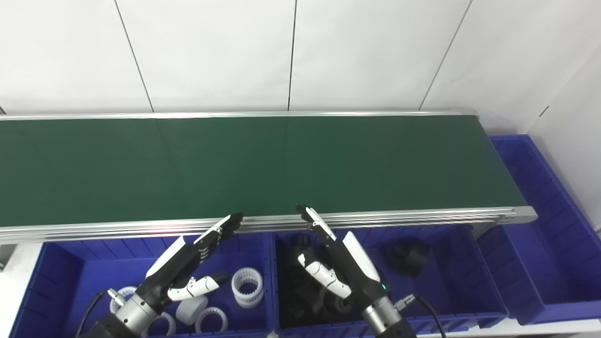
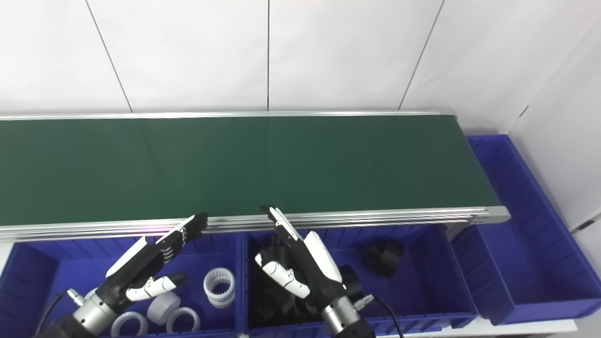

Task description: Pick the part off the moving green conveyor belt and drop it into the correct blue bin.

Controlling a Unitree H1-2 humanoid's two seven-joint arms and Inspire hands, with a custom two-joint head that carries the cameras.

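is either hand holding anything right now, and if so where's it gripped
Nothing is held. The left hand and the right hand are both open, fingers extended, above the blue bins, and the green belt carries no part.

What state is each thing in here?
Conveyor belt: no part on it.
Left hand: open, holding nothing.
Right hand: open, holding nothing.
Left bin: holds white ring parts.
Middle bin: holds black parts.
Right bin: looks empty.
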